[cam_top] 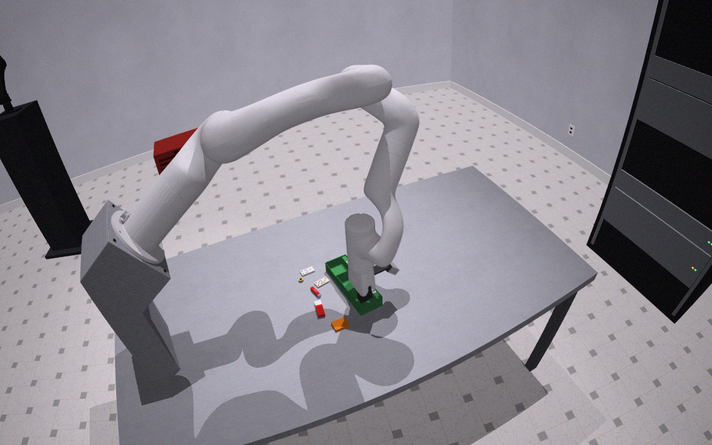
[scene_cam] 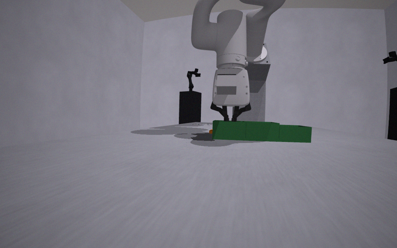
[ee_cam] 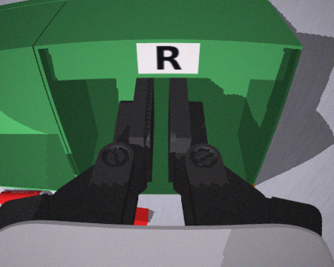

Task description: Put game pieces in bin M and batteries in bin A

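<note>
A row of green bins [cam_top: 350,284] stands on the table. My gripper [ee_cam: 161,97] is lowered into the end bin, which is marked R [ee_cam: 168,58]. Its fingers stand nearly closed with only the green bin floor between them, and they hold nothing. In the exterior view the fingertips [scene_cam: 232,118] dip behind the bin wall [scene_cam: 261,132]. Two white dominoes [cam_top: 307,270] [cam_top: 321,282] and a red battery [cam_top: 314,291] lie on the table left of the bins. The battery also shows at the wrist view's left edge [ee_cam: 18,196]. The other bins' labels are hidden.
A red and white block [cam_top: 319,308], an orange block [cam_top: 340,324] and a small yellow ring [cam_top: 298,280] lie near the bins. The arm's grey base [cam_top: 120,271] stands at the table's left end. A dark rack [cam_top: 685,160] stands to the right of the table.
</note>
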`<act>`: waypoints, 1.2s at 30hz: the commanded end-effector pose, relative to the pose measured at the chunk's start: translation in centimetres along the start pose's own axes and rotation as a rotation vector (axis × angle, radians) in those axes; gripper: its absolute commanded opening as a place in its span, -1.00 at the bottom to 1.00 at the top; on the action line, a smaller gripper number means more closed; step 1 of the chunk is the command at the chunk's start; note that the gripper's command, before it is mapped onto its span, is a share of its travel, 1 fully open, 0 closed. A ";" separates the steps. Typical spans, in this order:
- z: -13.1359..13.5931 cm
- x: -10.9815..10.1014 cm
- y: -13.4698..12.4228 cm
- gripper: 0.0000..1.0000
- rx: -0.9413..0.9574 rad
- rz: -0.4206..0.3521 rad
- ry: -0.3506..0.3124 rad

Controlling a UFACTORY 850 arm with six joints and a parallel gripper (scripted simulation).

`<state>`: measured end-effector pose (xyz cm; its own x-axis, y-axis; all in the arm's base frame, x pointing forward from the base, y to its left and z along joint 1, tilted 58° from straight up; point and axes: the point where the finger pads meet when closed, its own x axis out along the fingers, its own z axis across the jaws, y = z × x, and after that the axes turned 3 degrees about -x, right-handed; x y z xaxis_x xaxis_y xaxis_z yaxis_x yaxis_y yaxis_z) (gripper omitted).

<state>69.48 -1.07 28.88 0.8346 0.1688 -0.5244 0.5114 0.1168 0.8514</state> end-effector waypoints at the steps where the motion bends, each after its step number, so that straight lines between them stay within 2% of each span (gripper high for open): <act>1: 0.0 0.0 0.0 -0.85 0.000 0.001 0.000; 30: 0.0 0.0 0.0 -0.85 0.000 0.001 0.000; 36: 0.0 -0.8 0.0 -0.85 0.000 0.001 0.000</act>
<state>69.14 -1.13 29.09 0.8346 0.1687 -0.5245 0.5114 0.1168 0.8514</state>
